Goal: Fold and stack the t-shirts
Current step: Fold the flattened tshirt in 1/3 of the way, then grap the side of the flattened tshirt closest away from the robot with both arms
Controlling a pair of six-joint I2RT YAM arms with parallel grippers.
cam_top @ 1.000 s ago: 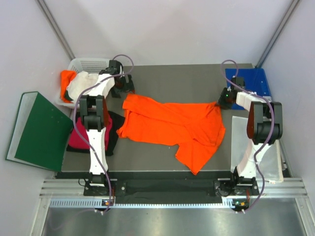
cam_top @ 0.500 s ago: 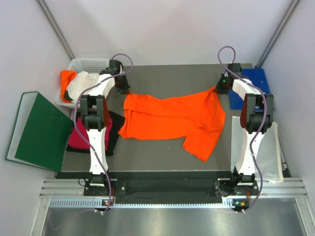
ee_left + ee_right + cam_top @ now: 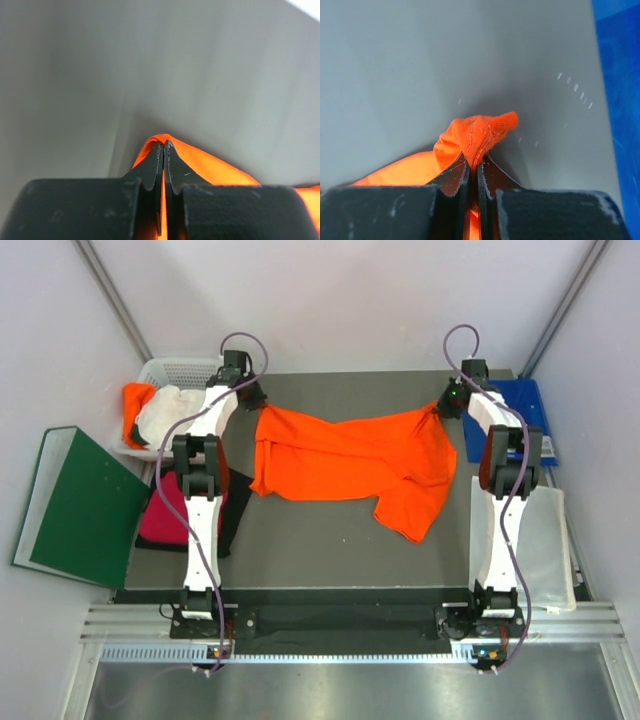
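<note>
A bright orange t-shirt (image 3: 345, 460) lies stretched across the far half of the grey table, one end hanging down toward the middle right. My left gripper (image 3: 256, 406) is shut on its far-left corner; in the left wrist view the orange cloth (image 3: 200, 162) is pinched between the closed fingers (image 3: 164, 150). My right gripper (image 3: 443, 406) is shut on the far-right corner, where a bunched orange hem (image 3: 477, 132) sticks out past the fingertips (image 3: 474, 162). A magenta-pink t-shirt (image 3: 158, 523) lies on a black one (image 3: 236, 502) at the table's left edge.
A white basket (image 3: 180, 370) at the far left holds white (image 3: 165, 412) and orange (image 3: 134, 400) shirts. A dark green binder (image 3: 85, 505) lies left of the table. A blue tray (image 3: 520, 410) sits at the far right, with a clear sheet (image 3: 545, 540) below it.
Both grippers closed on the orange shirt's far corners and moved toward the back of the table, pulling the shirt away from the near edge and stretching its top edge.
</note>
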